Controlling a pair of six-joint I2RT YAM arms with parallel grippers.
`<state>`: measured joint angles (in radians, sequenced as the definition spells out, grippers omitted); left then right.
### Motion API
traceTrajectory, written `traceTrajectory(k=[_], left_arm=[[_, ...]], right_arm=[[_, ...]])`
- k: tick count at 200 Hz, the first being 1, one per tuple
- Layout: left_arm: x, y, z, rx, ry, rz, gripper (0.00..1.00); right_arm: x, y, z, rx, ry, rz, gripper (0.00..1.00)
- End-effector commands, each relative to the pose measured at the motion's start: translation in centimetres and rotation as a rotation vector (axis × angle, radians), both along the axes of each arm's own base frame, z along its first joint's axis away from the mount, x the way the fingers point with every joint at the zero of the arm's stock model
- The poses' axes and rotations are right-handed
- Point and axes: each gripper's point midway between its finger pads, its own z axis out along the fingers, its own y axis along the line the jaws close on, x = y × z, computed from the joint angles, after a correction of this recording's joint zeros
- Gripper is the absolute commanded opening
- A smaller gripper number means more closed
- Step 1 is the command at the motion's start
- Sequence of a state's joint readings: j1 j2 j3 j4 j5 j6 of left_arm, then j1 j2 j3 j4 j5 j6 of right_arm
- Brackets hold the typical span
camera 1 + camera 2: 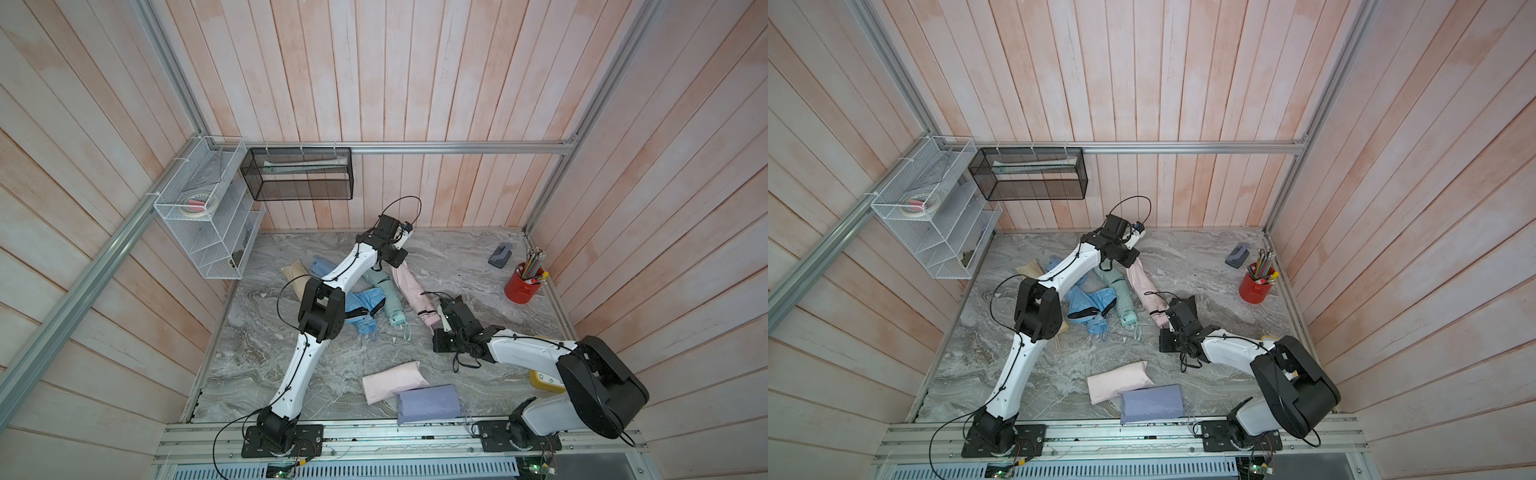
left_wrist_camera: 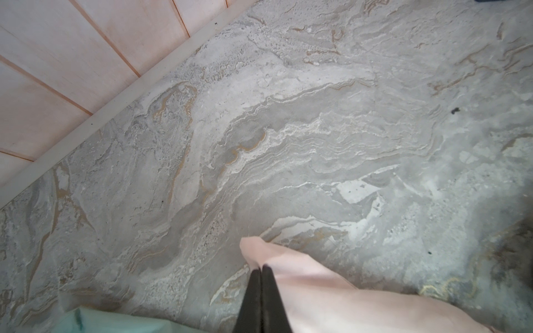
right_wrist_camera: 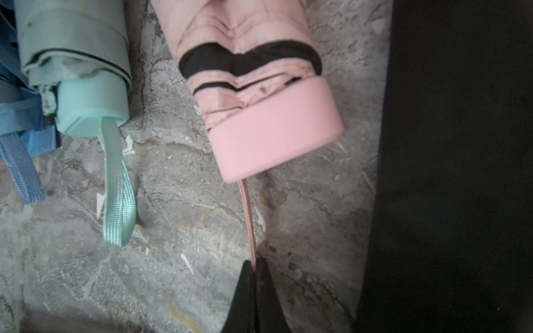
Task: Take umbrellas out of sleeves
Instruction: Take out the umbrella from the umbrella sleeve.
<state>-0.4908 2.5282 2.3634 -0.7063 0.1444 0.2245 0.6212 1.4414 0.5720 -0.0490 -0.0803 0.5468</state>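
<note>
The end of the pink sleeve [image 2: 317, 288] was pinched in the closed left gripper [image 2: 261, 269]. The pink umbrella [image 3: 259, 95], laid beside the mint umbrella [image 3: 78, 57] with its handle end outside the sleeve, was held by its wrist cord [image 3: 248, 213] in the closed right gripper [image 3: 253, 263].

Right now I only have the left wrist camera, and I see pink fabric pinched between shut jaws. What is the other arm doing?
Observer: The right gripper is shut on the wrist cord of the pink umbrella.
Operator: Is that umbrella out of its cover?
Observer: Only partly. Its handle and pleated end are bare, but in a top view the pink sleeve covers the far part.
Operator: Anything else waiting?
Observer: A second pink pouch and a lavender pouch lie near the front of the table.
</note>
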Motion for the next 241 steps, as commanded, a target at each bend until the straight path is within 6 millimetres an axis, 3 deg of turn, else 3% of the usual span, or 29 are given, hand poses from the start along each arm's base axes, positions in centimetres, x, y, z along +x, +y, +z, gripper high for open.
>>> traceTrajectory(k=[1, 154, 241], left_arm=[[1.3, 0.2, 4.5, -0.032, -0.1, 0.013, 0.0], [2.8, 1.1, 6.5, -0.041, -0.161, 0.046, 0.0], [4.8, 2.8, 5.1, -0.039, -0.174, 0.101, 0.0]], right_arm=[[-0.8, -0.2, -0.7, -0.025, 0.041, 0.01, 0.0], [-0.4, -0.2, -0.5, -0.044, 0.03, 0.015, 0.0], [-0.5, -0.3, -0.9, -0.047, 0.04, 0.011, 0.0]])
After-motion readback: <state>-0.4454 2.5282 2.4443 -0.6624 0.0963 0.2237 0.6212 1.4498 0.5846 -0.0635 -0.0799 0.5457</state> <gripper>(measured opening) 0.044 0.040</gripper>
